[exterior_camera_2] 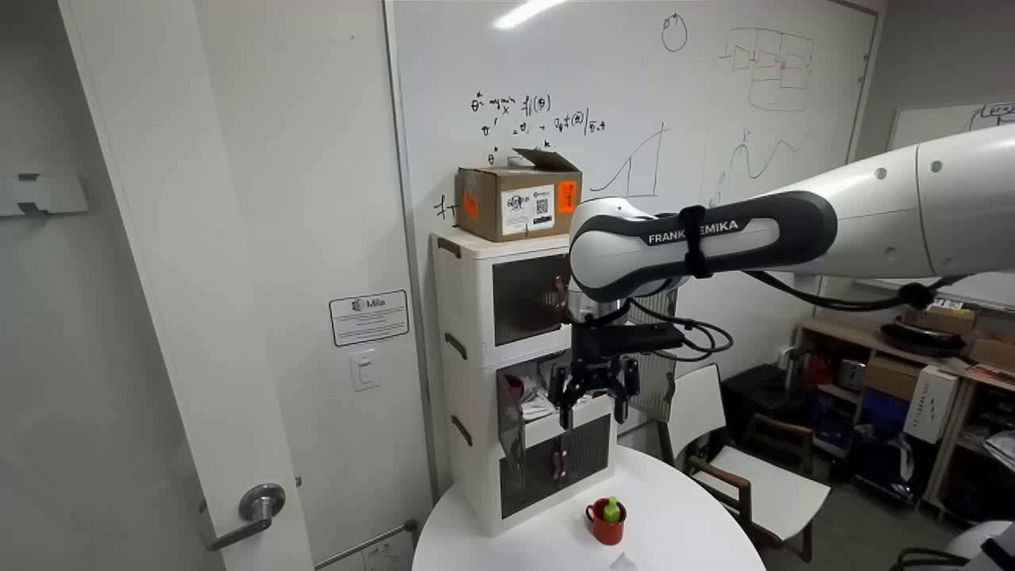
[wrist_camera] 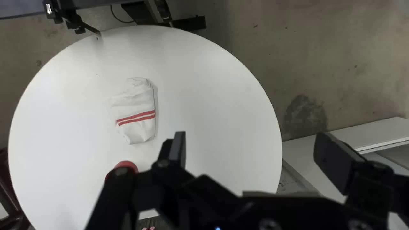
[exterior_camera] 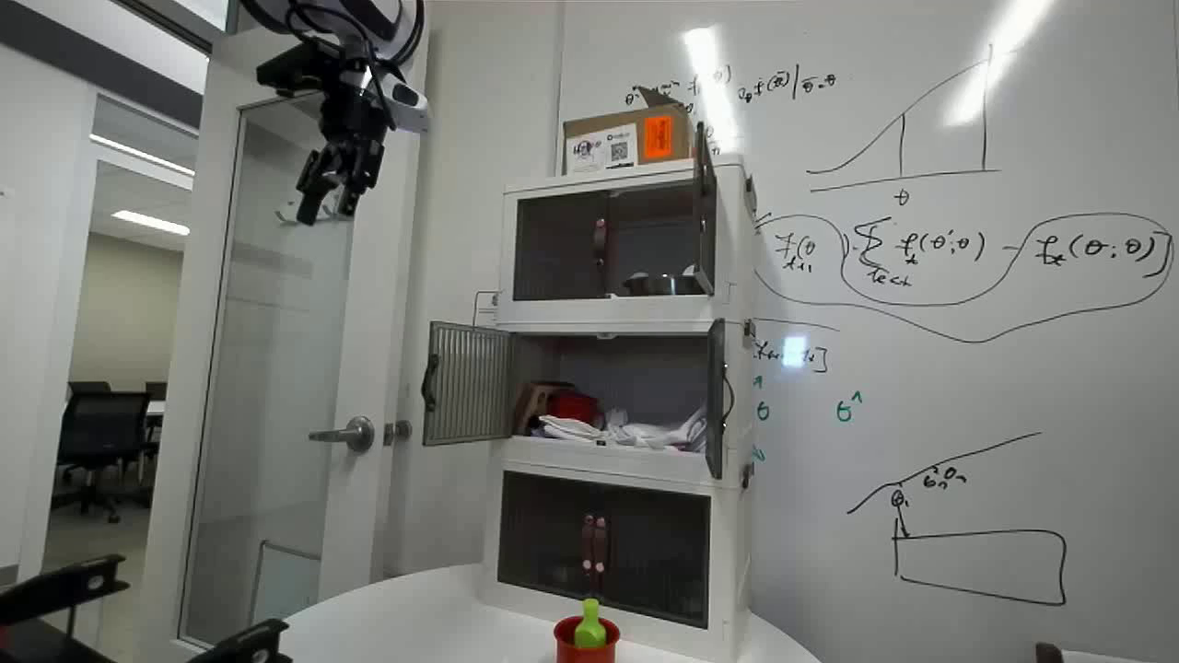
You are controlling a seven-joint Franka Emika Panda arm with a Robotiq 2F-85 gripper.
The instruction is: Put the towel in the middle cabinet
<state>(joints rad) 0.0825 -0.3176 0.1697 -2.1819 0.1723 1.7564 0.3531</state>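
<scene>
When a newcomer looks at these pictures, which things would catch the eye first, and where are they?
Probably the white cabinet tower in front of the whiteboard, its middle doors open on white cloth. Next, the robot arm across the right half of an exterior view, jaws open and empty. Then, on the round white table, the red-striped towel and the red mug with a lime-green object in it.

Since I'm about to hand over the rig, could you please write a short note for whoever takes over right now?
Pincer: open, empty, raised clear of the table.
Towel: white with two red stripes, lying on the table, ungrasped.
Middle cabinet: both doors open, white cloth inside.
Done: the cabinet stands open.
Left: grasp the towel, lift it and put it in the middle cabinet.
</scene>
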